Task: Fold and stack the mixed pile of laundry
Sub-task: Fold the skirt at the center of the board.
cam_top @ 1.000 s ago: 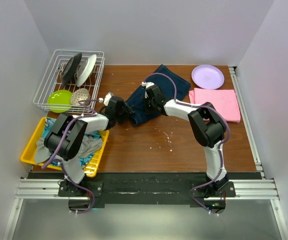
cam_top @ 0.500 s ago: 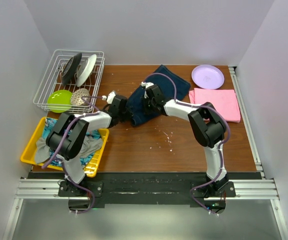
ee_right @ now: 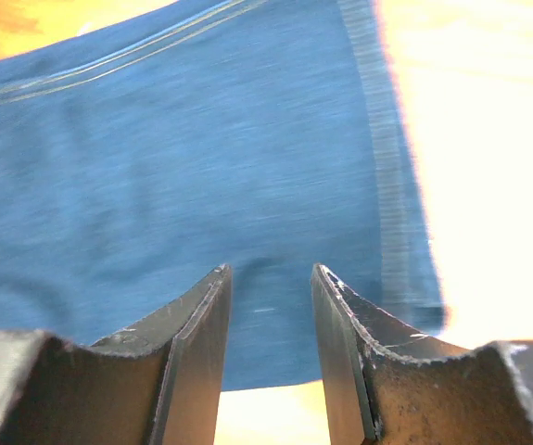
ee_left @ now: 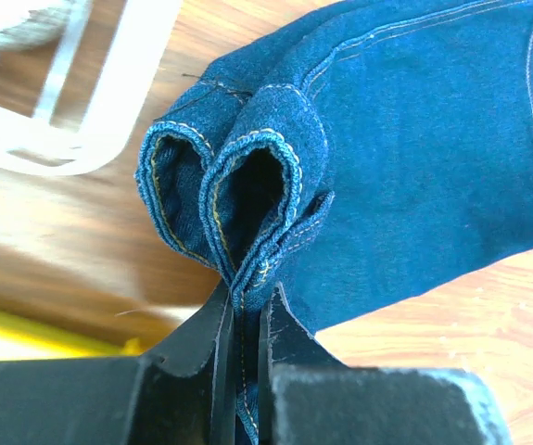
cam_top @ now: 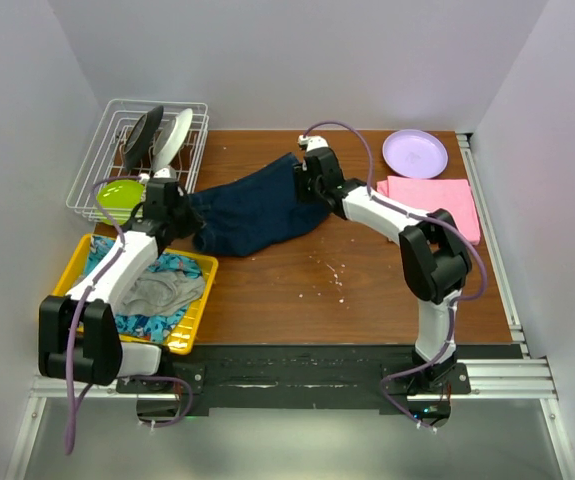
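A dark blue denim garment (cam_top: pixel 257 212) lies stretched out across the middle of the brown table (cam_top: pixel 367 290). My left gripper (cam_top: pixel 184 208) is shut on its bunched left hem; in the left wrist view the stitched folds (ee_left: pixel 247 185) rise out of the closed fingers (ee_left: pixel 241 311). Over the garment's far right end my right gripper (cam_top: pixel 307 188) stands open, with only flat denim (ee_right: pixel 201 167) below the gap (ee_right: pixel 271 278). A folded pink T-shirt (cam_top: pixel 432 205) lies at the right. A grey garment (cam_top: pixel 162 292) and a blue-turquoise patterned cloth (cam_top: pixel 172 265) lie in the yellow tray (cam_top: pixel 67 285).
A white wire dish rack (cam_top: pixel 97 165) with plates and a green bowl (cam_top: pixel 117 197) stands at the back left, right beside my left gripper; its wire (ee_left: pixel 108 111) shows in the left wrist view. A purple plate (cam_top: pixel 414 152) sits at the back right. White walls enclose the table.
My left gripper shut on the denim's hem and dragged it left toward the rack, spreading the garment out. The right gripper opened and rose.
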